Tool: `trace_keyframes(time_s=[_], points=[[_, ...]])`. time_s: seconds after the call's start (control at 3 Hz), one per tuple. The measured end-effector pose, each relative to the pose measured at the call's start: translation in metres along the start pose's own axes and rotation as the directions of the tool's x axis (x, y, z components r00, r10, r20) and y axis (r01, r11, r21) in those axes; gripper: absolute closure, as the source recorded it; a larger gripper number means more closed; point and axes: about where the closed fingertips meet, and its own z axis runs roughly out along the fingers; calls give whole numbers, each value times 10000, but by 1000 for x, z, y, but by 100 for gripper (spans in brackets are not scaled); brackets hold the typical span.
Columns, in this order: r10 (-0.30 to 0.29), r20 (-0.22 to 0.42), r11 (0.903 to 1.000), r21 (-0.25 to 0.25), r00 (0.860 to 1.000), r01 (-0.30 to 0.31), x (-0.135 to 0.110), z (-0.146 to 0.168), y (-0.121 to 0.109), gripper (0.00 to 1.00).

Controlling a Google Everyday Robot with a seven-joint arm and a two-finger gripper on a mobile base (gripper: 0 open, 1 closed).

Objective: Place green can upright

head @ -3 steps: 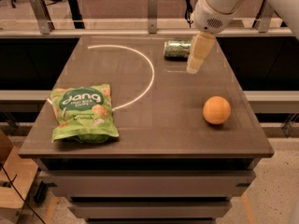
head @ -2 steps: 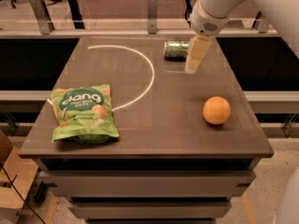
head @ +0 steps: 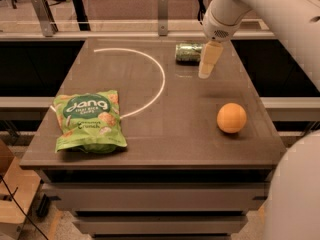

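Note:
The green can [head: 188, 53] lies on its side near the far edge of the dark table [head: 150, 139], right of the white arc. My gripper [head: 206, 72] hangs from the white arm just right of the can and a little in front of it, its pale fingers pointing down over the tabletop. It holds nothing that I can see.
A green "dang" snack bag [head: 89, 121] lies at the front left. An orange [head: 231, 117] sits at the front right. A white painted arc [head: 159, 79] curves across the table's middle. A rail with posts runs behind the table. The arm's bulk fills the right edge.
The gripper has shifted slightly left and nearer to the can. The can, bag and orange have not moved.

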Motion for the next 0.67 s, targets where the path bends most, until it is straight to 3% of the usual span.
trace_keyframes(time_s=[0.67], points=[[-579,71,9977,-357,9983,581,-10,37,-16,0]])
